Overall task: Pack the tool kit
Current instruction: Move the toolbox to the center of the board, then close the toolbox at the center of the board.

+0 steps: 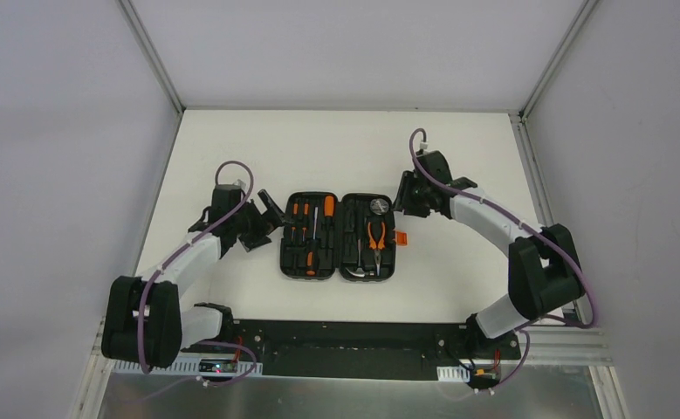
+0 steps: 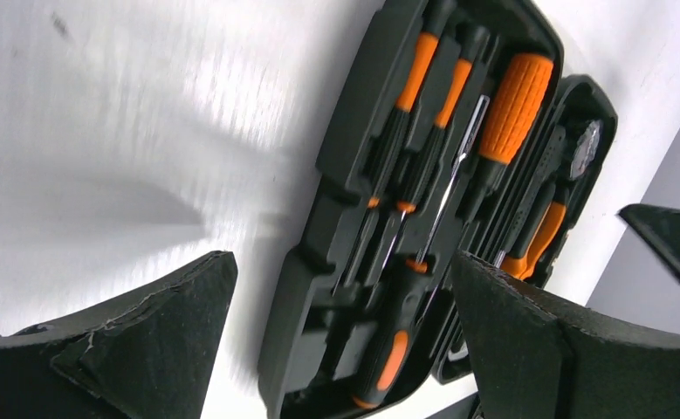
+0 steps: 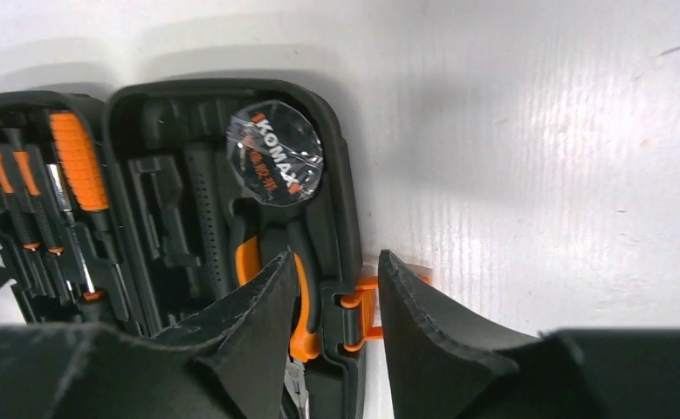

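Tool kit case (image 1: 340, 262) open flat, screwdrivers (image 1: 302, 212) left half, pliers (image 1: 375, 236) right half, left jaws open, right jaws closing

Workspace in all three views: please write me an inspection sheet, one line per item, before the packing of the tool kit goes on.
Surface: white table, faint marks.
Job's things: tool kit case lies open flat; screwdrivers and pliers sit in slots; orange latch sticks out at its right edge.
Clutter: nothing seen.
Grippers: left gripper open, beside the case's left edge; right gripper closing, one finger on each side of the latch.
Cables: purple cables run along both arms, off the case.
Surroundings: grey walls, metal frame.
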`<state>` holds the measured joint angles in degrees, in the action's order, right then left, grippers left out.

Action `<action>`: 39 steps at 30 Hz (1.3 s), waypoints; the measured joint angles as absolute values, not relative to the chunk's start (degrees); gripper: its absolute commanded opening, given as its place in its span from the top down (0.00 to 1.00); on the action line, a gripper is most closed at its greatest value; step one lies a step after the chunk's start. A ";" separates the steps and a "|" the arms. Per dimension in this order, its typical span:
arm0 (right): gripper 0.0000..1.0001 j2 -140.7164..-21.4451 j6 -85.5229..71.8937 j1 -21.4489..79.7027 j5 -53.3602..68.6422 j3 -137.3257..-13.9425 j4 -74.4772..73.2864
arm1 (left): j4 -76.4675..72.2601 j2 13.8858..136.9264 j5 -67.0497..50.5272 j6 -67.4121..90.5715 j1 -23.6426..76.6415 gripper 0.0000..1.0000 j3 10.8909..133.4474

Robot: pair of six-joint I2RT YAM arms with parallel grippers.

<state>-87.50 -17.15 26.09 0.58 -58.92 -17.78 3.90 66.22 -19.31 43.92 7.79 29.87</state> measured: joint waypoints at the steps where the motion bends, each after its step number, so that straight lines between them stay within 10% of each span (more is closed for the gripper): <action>1: 0.59 -88.12 -17.67 25.56 1.56 -58.13 -17.12 | 2.79 67.90 -19.46 43.97 7.79 0.02 30.57; 17: 0.65 -97.45 -22.41 24.29 12.32 -53.93 -5.21 | -8.40 82.70 -26.63 45.76 9.72 0.11 35.11; 39: 0.65 -98.30 -24.51 24.25 10.44 -53.78 -2.04 | -3.53 65.25 -18.65 47.13 18.22 0.19 39.68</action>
